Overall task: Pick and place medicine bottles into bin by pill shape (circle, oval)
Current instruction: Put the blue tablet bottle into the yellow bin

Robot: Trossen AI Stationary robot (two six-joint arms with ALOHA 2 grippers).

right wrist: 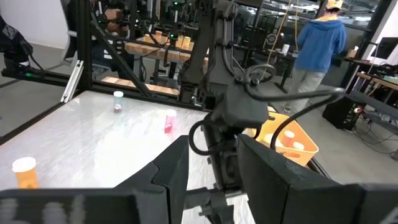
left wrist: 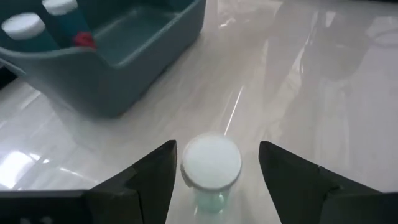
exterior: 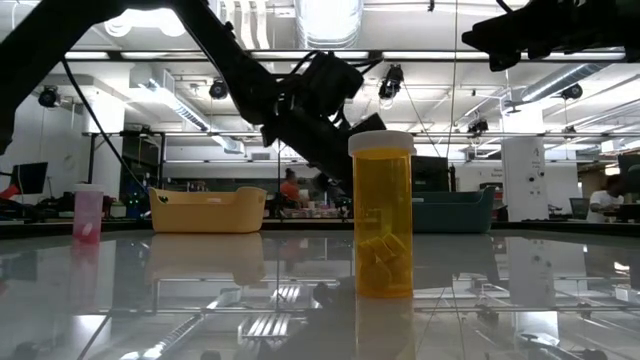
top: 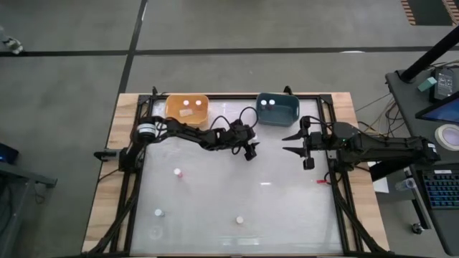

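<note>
Left gripper (left wrist: 214, 180): fingers apart, straddling small white-capped clear medicine bottle (left wrist: 211, 169), unclamped, at 7 o'clock from teal plastic bin (top: 277, 108). Right gripper (top: 291, 142): raised, fingers apart, empty.

Grey concrete floor (top: 64, 86) with dark seam lines across the upper frame. Bright ceiling light (exterior: 328, 18) at top centre, pipes and ducts beside it. White pillar (exterior: 522, 178) at right. Person in blue hoodie (right wrist: 318, 46) at upper right, beside workbenches.
</note>
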